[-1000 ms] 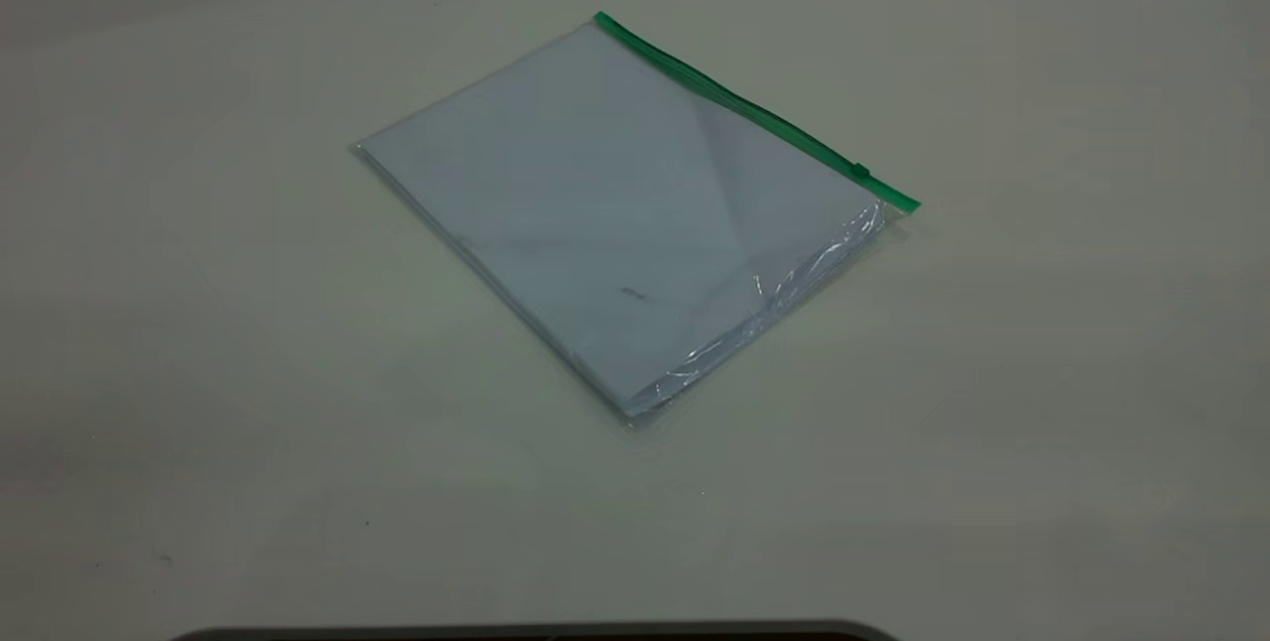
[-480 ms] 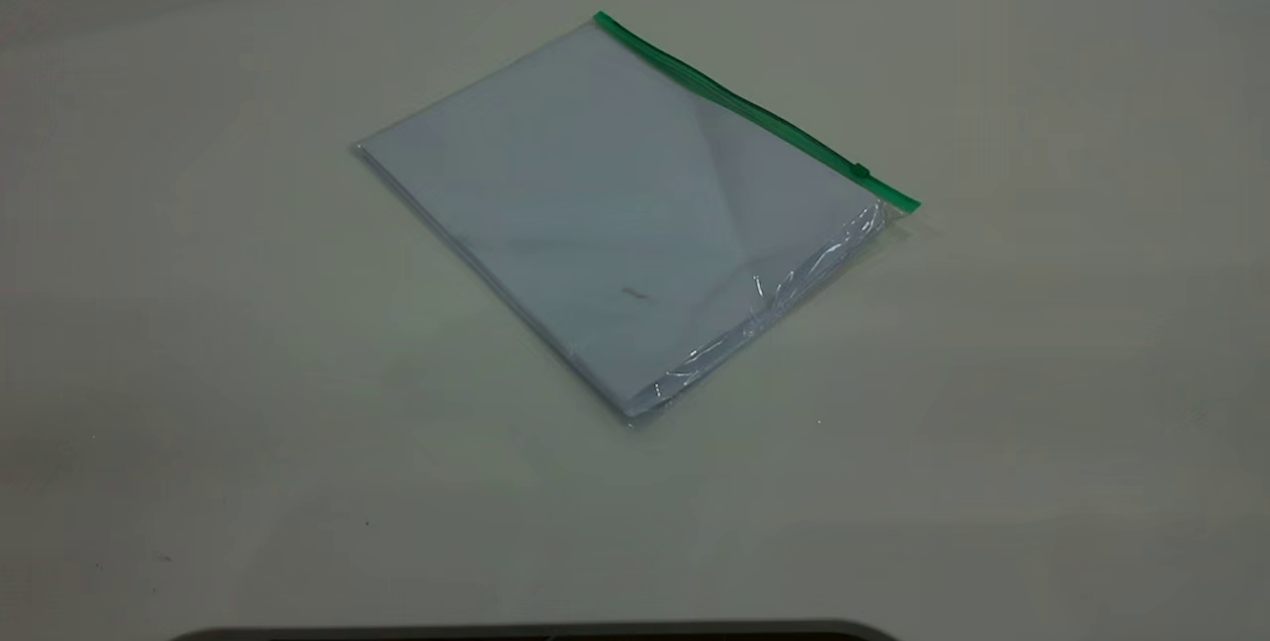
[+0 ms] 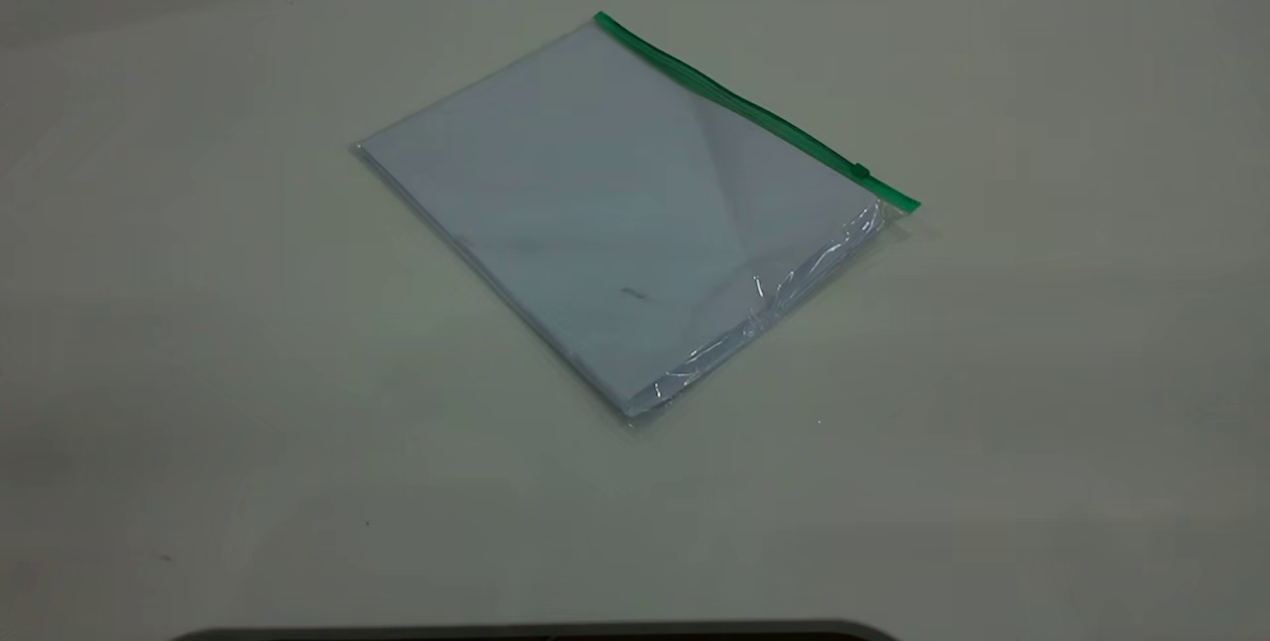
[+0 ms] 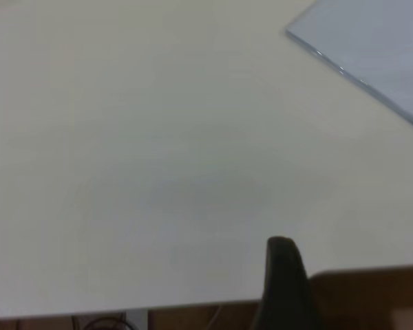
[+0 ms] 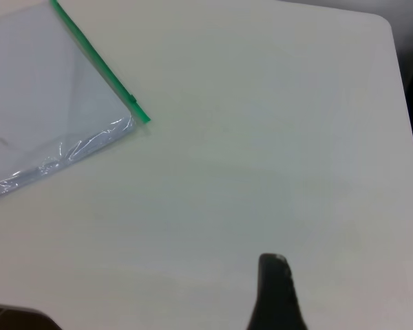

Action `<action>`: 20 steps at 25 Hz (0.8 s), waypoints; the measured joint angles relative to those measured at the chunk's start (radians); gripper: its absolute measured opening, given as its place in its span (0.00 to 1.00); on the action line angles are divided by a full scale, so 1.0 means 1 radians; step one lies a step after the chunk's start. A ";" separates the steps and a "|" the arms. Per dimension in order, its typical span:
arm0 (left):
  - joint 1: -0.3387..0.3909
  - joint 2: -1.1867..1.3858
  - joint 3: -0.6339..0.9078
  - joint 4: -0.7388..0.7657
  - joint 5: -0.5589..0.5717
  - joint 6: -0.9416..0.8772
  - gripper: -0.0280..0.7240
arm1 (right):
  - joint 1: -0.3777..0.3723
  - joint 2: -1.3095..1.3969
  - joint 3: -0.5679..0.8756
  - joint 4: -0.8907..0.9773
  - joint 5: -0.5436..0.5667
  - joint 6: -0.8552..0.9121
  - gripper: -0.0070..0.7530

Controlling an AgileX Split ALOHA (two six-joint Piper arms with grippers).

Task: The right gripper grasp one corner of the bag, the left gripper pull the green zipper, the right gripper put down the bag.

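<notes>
The bag (image 3: 615, 224), a flat clear pouch holding pale sheets, lies slantwise on the table near its middle. Its green zipper (image 3: 744, 105) runs along the far right edge, with the small slider tab (image 3: 860, 171) close to the near end. The corner of the bag (image 3: 908, 206) where the strip ends rests flat on the table. Neither arm shows in the exterior view. My right gripper (image 5: 274, 289) hangs over bare table, well apart from that corner (image 5: 143, 118) and the zipper (image 5: 96, 65). My left gripper (image 4: 282, 275) is at the table's edge, far from the bag's plain corner (image 4: 372, 41).
The pale table (image 3: 298, 423) spreads wide on every side of the bag. A dark curved rim (image 3: 536, 633) lines the exterior view's lower edge. The table's edge, with brown floor beyond (image 4: 372, 295), shows beside the left gripper. A rounded table corner (image 5: 385, 27) lies beyond the right gripper.
</notes>
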 joint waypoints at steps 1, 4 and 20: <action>0.000 0.003 -0.006 0.011 -0.015 -0.012 0.79 | 0.000 0.000 0.000 0.006 -0.002 0.007 0.77; 0.000 0.050 -0.046 0.042 -0.077 -0.033 0.79 | 0.000 0.000 -0.025 0.043 -0.028 0.024 0.77; 0.000 0.959 -0.387 -0.014 -0.533 -0.014 0.79 | 0.000 0.668 -0.083 0.176 -0.431 0.026 0.77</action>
